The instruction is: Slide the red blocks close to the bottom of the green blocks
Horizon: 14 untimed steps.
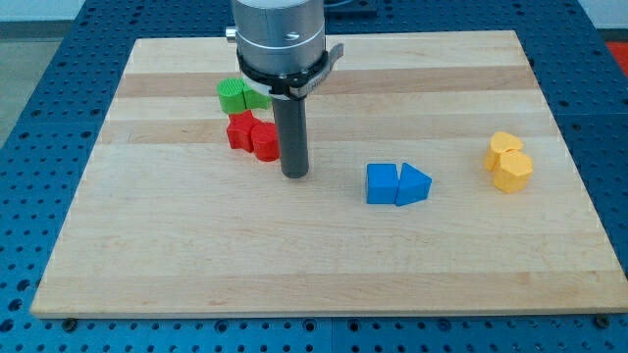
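Note:
Two red blocks sit side by side left of the board's middle: a star-shaped one (238,131) on the left and a cylinder (264,142) on the right. Two green blocks (238,96) lie just above them, touching or nearly touching; the arm hides the right one in part. My tip (294,174) rests on the board just right of and slightly below the red cylinder, close to it.
A blue cube (382,183) and a blue wedge (414,184) sit together right of my tip. Two yellow blocks (508,162) lie near the board's right edge. The wooden board (324,265) lies on a blue perforated table.

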Tool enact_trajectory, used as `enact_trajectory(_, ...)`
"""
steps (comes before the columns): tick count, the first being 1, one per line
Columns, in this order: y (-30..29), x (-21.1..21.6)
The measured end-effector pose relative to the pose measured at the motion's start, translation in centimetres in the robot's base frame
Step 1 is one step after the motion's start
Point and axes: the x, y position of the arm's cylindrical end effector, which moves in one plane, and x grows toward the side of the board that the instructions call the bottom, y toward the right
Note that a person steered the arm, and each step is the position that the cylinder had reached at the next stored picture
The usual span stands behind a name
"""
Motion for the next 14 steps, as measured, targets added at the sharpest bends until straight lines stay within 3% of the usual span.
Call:
enact_trajectory(3,-0.3,-1.3)
enact_trajectory(7,-7.0,-2.0)
enact_trajectory(10,-8.4,-5.5)
enact_trajectory(11,-8.6,-5.4)
enact_trajectory(12,-8.6,-0.9)
enact_trajectory(13,-5.7,1.6)
enact_trajectory(14,-1.3,0.5)
